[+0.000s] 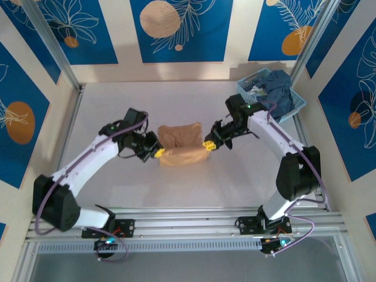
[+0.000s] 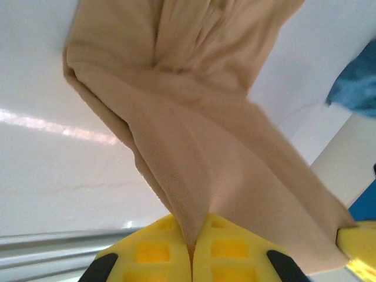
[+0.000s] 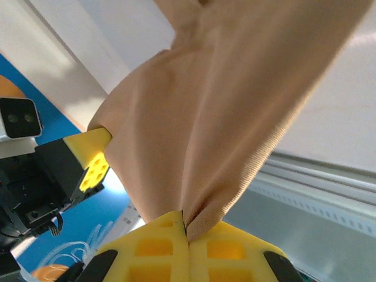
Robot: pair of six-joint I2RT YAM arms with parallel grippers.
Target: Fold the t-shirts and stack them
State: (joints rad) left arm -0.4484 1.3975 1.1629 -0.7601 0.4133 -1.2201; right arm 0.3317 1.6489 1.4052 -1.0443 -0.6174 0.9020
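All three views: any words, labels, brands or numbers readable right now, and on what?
None readable.
The tan cloth t-shirt shows plain fabric, with no print or tag in view.
The blue wall panels carry leaf and circle drawings, no lettering.

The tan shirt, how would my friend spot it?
Find the middle of the white table, between the two arms. The tan shirt is pinched by the left gripper and right gripper. The other shirts are blue, heaped in the corner basket.

The tan t-shirt (image 2: 194, 135) is soft matt cloth; the table (image 2: 53, 176) smooth, glossy.
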